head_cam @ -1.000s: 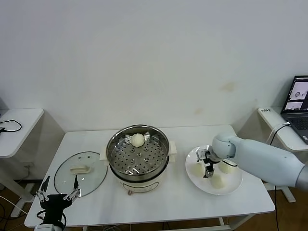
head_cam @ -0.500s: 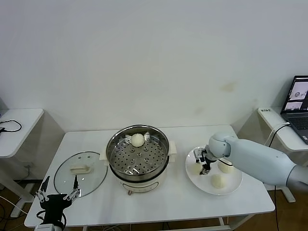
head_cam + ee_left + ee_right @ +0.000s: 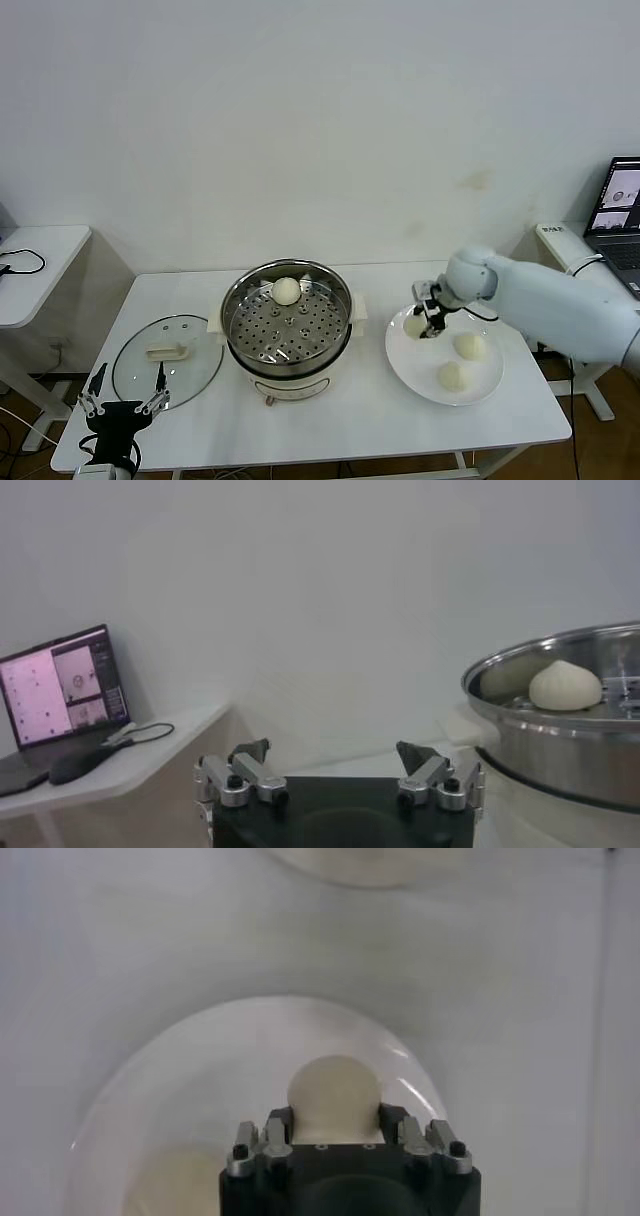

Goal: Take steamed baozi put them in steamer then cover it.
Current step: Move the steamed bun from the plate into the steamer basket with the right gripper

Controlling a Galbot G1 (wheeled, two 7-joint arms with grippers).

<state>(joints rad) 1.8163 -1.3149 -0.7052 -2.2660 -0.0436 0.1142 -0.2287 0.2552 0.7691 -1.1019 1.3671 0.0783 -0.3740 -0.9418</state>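
The steel steamer [image 3: 290,372] stands mid-table with one baozi [image 3: 286,290] on its perforated tray. That bun also shows in the left wrist view, as a baozi [image 3: 565,685] inside the steamer [image 3: 560,745]. My right gripper [image 3: 427,321] is shut on another baozi [image 3: 414,325], held just above the far-left part of the white plate [image 3: 415,372]. From the right wrist, the held baozi [image 3: 333,1096] sits between the jaws of the right gripper [image 3: 333,1120]. Two more baozi [image 3: 469,346] [image 3: 451,375] lie on the plate. The glass cover [image 3: 167,360] rests flat to the steamer's left. My left gripper [image 3: 122,402] hangs open at the table's front-left corner.
A side table with a laptop [image 3: 622,210] stands to the right, and another small table [image 3: 35,260] to the left. In the left wrist view the open left gripper [image 3: 337,770] faces the wall, with the steamer to the right and a laptop [image 3: 60,690] to the left.
My right gripper has shut on a baozi from the plate and lifted it up and slightly back. Two buns stay on the plate. The left arm has not moved.
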